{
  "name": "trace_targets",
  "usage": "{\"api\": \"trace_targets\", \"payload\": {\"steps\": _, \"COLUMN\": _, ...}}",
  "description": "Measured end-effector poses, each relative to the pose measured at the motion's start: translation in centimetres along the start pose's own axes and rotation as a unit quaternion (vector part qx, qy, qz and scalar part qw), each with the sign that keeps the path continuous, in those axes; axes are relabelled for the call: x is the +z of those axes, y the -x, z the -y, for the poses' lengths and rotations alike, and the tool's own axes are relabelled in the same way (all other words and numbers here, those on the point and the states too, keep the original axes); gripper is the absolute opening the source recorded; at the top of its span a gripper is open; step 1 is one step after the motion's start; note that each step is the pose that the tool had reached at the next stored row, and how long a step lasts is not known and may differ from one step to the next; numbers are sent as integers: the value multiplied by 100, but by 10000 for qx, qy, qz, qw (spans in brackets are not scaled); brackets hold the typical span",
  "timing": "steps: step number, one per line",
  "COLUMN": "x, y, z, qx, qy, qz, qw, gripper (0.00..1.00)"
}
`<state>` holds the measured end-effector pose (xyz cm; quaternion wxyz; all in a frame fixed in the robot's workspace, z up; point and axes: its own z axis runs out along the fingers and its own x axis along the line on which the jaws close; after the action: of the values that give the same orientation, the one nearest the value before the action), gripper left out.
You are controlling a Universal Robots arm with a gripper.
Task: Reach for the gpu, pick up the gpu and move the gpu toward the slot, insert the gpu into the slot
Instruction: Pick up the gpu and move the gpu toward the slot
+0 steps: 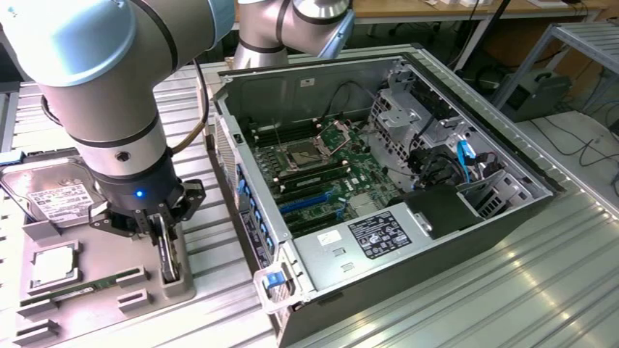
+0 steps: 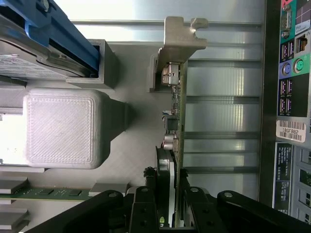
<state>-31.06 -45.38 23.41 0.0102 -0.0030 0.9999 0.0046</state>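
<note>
The gpu stands on edge in a grey holder at the front of the fixture tray, on the exterior view's left. My gripper points straight down over it. In the wrist view the gpu appears edge-on, its silver end bracket at the far end. There my gripper has one black finger on each side of the card, pressed against it. The gpu still sits in the holder. The blue slot lies on the green motherboard inside the open computer case.
A hard drive, a processor and a green memory stick rest on the same tray. The open case's side wall rises between the tray and the motherboard. A black shroud and cables crowd the case's right end.
</note>
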Motion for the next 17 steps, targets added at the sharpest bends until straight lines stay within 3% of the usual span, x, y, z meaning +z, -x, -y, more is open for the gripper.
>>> {"api": "trace_targets", "payload": {"steps": 5, "x": -13, "y": 1, "z": 0, "qx": 0, "qy": 1, "qz": 5, "qw": 10000, "gripper": 27}}
{"api": "trace_targets", "payload": {"steps": 8, "x": -93, "y": 2, "z": -1, "qx": -1, "qy": 0, "qz": 21, "qw": 10000, "gripper": 27}}
{"api": "trace_targets", "payload": {"steps": 11, "x": -294, "y": 6, "z": -3, "qx": 0, "qy": 0, "qz": 27, "qw": 10000, "gripper": 27}}
{"api": "trace_targets", "payload": {"steps": 17, "x": -576, "y": 12, "z": -5, "qx": 0, "qy": 0, "qz": 27, "qw": 10000, "gripper": 27}}
